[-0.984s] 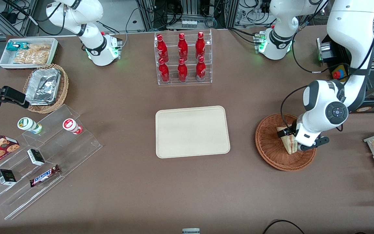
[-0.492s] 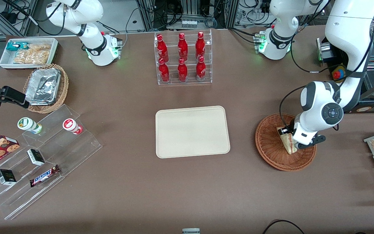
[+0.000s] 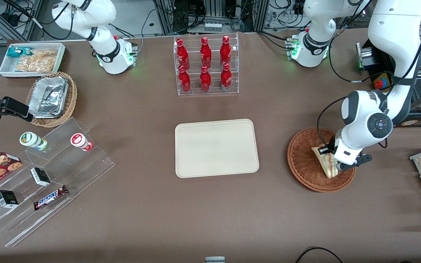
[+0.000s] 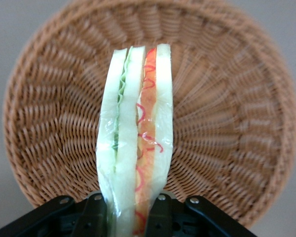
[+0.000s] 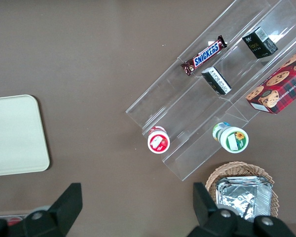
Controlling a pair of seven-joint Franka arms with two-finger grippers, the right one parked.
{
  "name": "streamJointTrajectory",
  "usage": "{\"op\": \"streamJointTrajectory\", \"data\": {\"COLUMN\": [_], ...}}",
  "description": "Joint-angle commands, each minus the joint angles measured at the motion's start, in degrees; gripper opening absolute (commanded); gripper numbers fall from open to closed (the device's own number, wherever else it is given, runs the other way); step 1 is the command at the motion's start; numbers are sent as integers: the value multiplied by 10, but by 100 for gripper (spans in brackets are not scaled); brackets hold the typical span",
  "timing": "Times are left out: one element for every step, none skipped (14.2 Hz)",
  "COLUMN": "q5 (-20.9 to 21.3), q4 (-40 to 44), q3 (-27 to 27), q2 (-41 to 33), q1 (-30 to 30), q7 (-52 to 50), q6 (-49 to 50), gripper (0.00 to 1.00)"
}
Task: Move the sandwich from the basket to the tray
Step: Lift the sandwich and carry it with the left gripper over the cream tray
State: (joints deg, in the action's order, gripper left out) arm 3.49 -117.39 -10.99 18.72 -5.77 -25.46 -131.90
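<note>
The basket (image 3: 318, 160) sits at the frame's right, the tray (image 3: 216, 148) at centre. The gripper (image 4: 133, 217) pinches the sandwich (image 4: 135, 148) over the basket.

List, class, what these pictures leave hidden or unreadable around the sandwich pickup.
- Front view: the arm's wrist covers the gripper and part of the sandwich.
- Left wrist view: the picture's edge cuts off the sandwich's gripped end and the basket rim.

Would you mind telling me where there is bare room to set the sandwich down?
The tray is bare all over. Open table lies between it and the basket, where the gripper is shut on the sandwich. The acrylic steps are only partly filled.
</note>
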Motion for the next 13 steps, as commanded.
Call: {"op": "streamJointTrajectory", "data": {"q5": [-19,-36,-42,-43,-42,-42,-40,-40,-38,-36,-32,-24,-23], "q4": [6,8,13,22,36,46,51,52,55,55,56,61,69], "q3": [-6,-8,-17,-37,-60,-79,-102,-124,-145,-163,-180,-197,-209], "q2": [-39,-46,-54,-57,-56,-54,-53,-47,-39,-33,-26,-19,-9], "q1": [24,40,49,49,49,51,51,51,51,51,51,51,51], "q7": [-24,-37,-42,-49,-80,-117,-136,-139,-136,-130,-129,-123,-120], "q6": [26,36,45,58,67,69,69,66,64,62,61,61,61], "gripper": [6,6,6,6,7,7,7,7,8,9,9,9,9]}}
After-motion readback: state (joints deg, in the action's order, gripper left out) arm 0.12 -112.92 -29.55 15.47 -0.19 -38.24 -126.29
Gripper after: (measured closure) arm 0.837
